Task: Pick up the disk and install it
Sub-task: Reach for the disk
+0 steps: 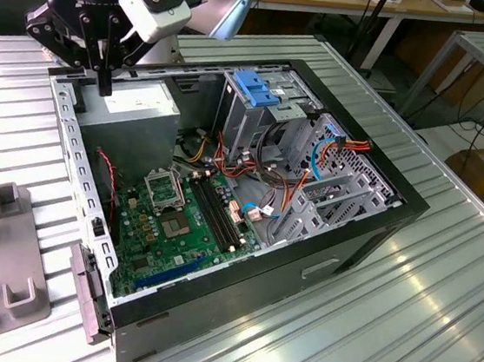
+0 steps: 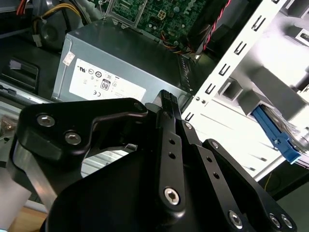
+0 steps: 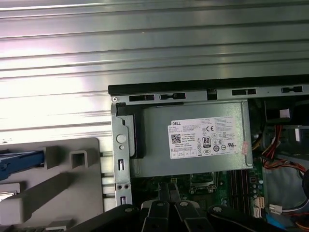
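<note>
- Directly beneath your gripper [image 1: 104,85], the grey power supply box [image 1: 131,116] with its white sticker is sitting in a corner of the open computer case [image 1: 377,223]. The gripper is hovering just above it and, as far as I can judge, is not touching it.
- Your gripper is showing its fingers pressed together in both wrist views, and it is carrying nothing between them.
- You are looking at a task that is barely under way. The disk is not being held, so I am judging that both the pick-up and the installing are remaining.
- Off to the gripper's side, beyond the case's perforated side wall, what I am taking for the disk [image 3: 19,158] is resting in the grey fixture [image 3: 72,193] on the ribbed metal surface [image 1: 382,337]. Its blue frame edge is peeking out in the first wrist view, and the rest of it is running out of frame.
- The disk is lying well apart from the gripper, with the case wall standing between the two.
- Farther from the gripper, past the power supply box, the tall drive cage [image 1: 257,91] with its blue top is standing inside the case.
</note>
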You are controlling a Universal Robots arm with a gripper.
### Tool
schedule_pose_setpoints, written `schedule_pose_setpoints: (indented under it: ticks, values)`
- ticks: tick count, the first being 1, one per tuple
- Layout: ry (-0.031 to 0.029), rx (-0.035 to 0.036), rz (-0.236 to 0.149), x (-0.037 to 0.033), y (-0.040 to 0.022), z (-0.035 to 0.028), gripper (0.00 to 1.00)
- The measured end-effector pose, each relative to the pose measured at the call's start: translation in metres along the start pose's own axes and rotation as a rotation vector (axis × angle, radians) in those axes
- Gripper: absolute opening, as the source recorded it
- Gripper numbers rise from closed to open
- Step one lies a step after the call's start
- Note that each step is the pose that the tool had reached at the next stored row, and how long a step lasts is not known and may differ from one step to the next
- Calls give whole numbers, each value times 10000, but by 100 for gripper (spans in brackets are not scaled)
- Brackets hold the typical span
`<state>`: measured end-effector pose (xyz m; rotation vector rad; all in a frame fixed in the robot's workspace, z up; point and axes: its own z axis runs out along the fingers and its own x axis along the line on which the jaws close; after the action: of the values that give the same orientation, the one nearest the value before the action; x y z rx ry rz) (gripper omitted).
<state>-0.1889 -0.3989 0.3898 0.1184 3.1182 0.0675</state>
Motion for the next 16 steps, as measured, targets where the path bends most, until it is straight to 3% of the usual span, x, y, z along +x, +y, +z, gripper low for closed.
schedule_pose_setpoints:
  ticks: [16]
  values:
    - [0,0,0,216,-8,-4,10]
